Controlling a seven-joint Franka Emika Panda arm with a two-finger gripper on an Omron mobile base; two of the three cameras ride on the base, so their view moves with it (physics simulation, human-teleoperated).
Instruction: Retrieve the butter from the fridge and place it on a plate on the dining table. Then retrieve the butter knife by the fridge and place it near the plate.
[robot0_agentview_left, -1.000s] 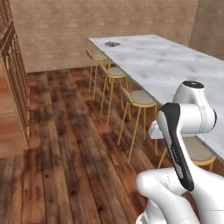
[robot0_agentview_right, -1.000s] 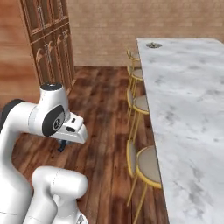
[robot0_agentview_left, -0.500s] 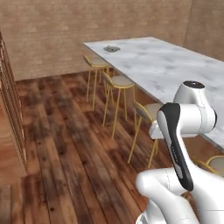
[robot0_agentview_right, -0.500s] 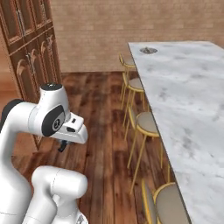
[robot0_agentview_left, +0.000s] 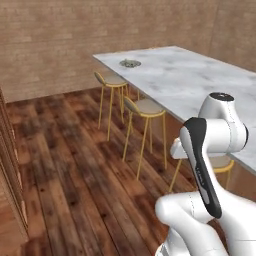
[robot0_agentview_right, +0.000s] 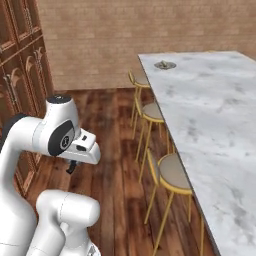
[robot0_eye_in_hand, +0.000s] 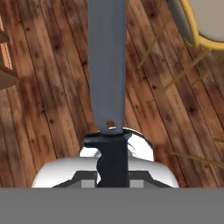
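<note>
Beside the long marble dining table (robot0_agentview_right: 210, 130), over a dark wooden plank floor (robot0_agentview_left: 75, 170), the white robot arm is folded close to its base and carries the butter knife (robot0_eye_in_hand: 107, 65). In the hand view the knife's grey blade runs straight up from a black handle, and the gripper (robot0_eye_in_hand: 113, 168) is clamped on that handle, its jaws drawn in tight against it. The knife hangs in the air above the floorboards, touching nothing else. A row of gold-legged stools (robot0_agentview_left: 145, 107) stands along the table's near edge. At the table's far end sits the small round plate (robot0_agentview_right: 164, 64); it is too distant to tell whether the butter lies on it. Judging by the knife already in the grip, the task seems to be in its second half: the knife has been collected and has yet to be set down near the plate.
</note>
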